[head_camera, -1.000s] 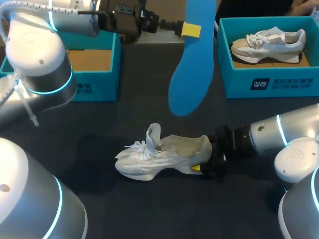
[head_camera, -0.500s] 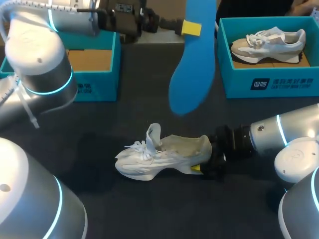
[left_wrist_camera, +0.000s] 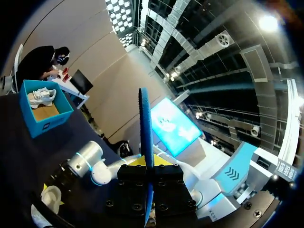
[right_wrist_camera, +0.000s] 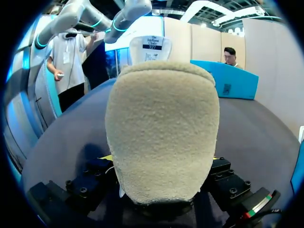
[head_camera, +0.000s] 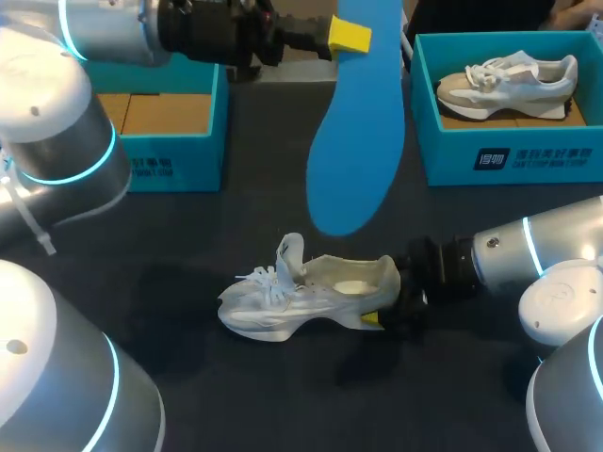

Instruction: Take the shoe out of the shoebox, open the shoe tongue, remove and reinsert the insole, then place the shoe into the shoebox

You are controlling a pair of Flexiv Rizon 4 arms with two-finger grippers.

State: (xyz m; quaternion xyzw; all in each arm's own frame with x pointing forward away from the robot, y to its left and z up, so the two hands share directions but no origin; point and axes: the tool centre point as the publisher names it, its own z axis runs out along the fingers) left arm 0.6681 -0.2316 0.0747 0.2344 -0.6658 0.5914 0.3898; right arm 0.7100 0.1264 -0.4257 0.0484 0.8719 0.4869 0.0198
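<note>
Evidently light and bendy, the insole (head_camera: 350, 141) hangs pinched by its end in the left gripper (head_camera: 349, 36); the right gripper (head_camera: 375, 317) clamps the shoe (head_camera: 301, 297) at its heel.

Probably an exhibition hall, high gridded ceiling (left_wrist_camera: 204, 52), lit display screen (left_wrist_camera: 173, 126), booth partitions (right_wrist_camera: 190, 40)

Silver-grey left arm (head_camera: 57, 141) and right arm (head_camera: 556, 252), cyan joint rings, black screw-studded wrists (left gripper (head_camera: 349, 36) yellow-tipped)
</note>
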